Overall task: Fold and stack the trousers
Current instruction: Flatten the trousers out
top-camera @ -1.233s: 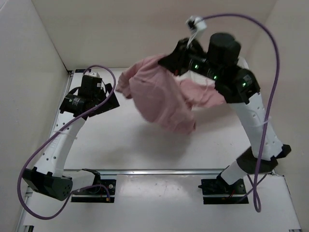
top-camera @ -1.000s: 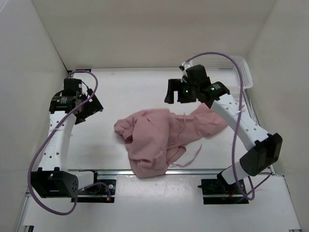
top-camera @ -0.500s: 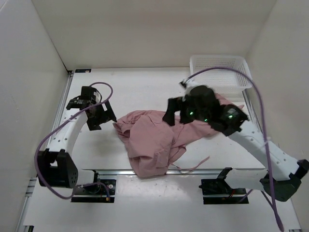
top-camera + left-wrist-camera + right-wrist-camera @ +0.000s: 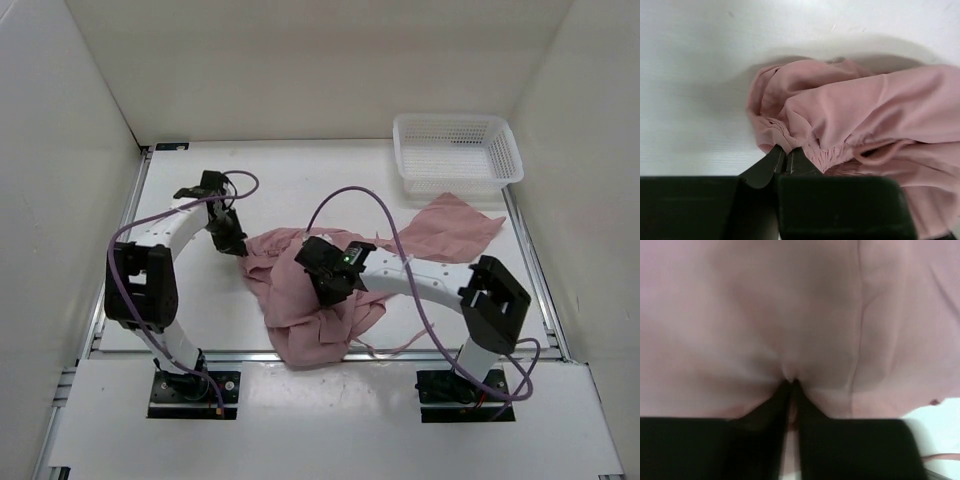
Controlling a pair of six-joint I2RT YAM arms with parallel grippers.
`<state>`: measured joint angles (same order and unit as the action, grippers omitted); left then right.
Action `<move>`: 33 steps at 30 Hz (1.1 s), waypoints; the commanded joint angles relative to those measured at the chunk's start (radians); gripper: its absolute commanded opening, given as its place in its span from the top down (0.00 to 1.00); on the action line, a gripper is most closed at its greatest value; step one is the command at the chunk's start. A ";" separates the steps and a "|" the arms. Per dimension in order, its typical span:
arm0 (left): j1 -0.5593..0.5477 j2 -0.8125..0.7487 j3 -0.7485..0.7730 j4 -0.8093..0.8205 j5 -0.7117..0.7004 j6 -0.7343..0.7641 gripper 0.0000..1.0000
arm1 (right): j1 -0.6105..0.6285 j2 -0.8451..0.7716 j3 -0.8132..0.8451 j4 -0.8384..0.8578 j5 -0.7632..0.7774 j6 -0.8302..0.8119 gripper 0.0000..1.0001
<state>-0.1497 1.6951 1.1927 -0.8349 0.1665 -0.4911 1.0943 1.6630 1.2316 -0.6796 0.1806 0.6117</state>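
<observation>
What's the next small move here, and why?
Probably lift and draw both apart to spread the trousers, which lie bunched: the left gripper pinches the gathered waist edge, and the right gripper pinches a fold mid-heap.

dusty-pink plain trousers (image 4: pixel 300 300), white mesh basket (image 4: pixel 455 119), purple cables (image 4: pixel 350 190), white table (image 4: pixel 300 180), black-and-white arms (image 4: pixel 415 275)
</observation>
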 commanded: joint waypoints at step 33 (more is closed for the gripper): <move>-0.001 -0.715 0.291 -0.138 0.371 0.089 0.51 | -0.849 -0.492 0.018 -0.020 -0.107 -0.121 0.08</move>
<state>-0.0990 1.0172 1.4647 -0.9939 0.5167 -0.4328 0.2050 1.2835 1.1881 -0.7376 0.1307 0.4637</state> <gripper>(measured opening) 0.352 0.911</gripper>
